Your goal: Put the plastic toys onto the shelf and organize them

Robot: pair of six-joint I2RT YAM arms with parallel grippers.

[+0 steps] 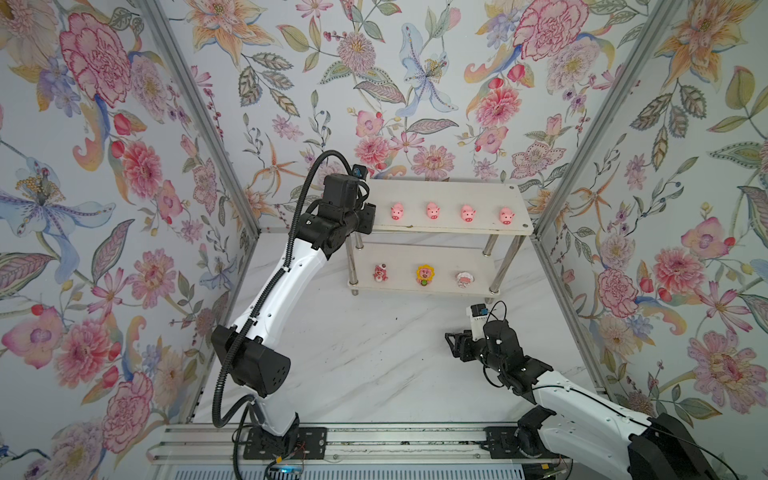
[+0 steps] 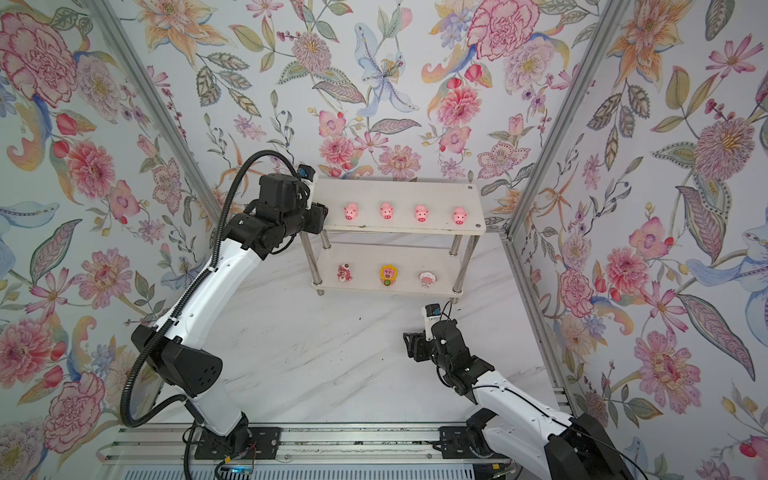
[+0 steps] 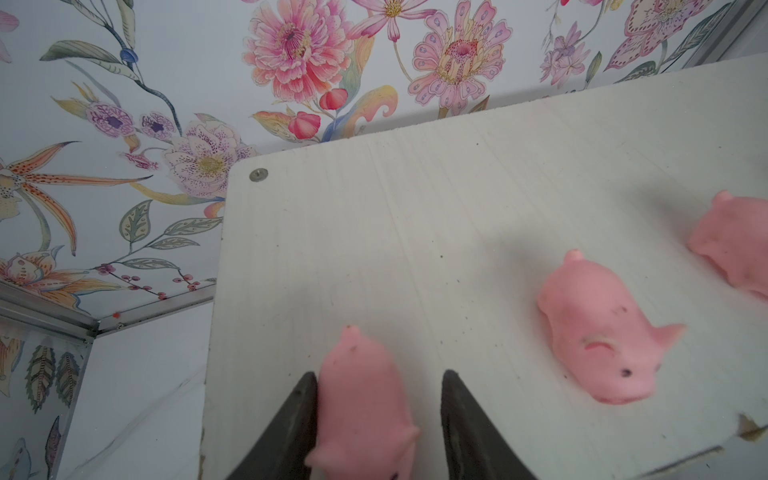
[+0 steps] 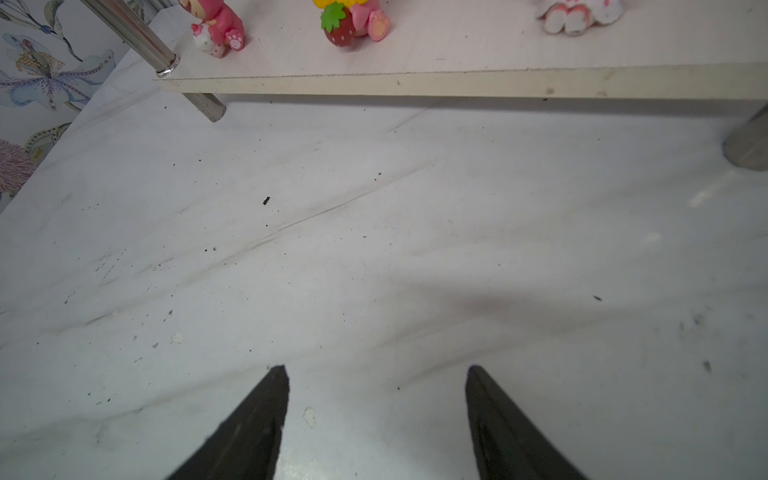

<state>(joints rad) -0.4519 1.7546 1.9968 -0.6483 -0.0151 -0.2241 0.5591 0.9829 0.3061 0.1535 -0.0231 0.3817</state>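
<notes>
**Last pig at the shelf's left end**

At the left end of the shelf's top board, the left gripper sits around a pig. The pig rests on the board, near the shelf's front edge. The jaws are partly open. One finger touches the pig's side and the other leaves a gap, so the pig is not squeezed.

The pig lies long-ways between the fingers. Its tail points to the back of the shelf and its nose points to the front, toward the gripper. I think the next move is to open a bit more and pull straight back along the pig's length. If not, the touching finger may drag the pig off the edge.

Further right on the top board, four pigs stand in a row. On the low board are a bear, a yellow toy and a white toy.

The right gripper hangs in front of the shelf's right end, low over the table. Its jaws are wide and hold nothing. The left arm is the near one, so this job is its own
</notes>
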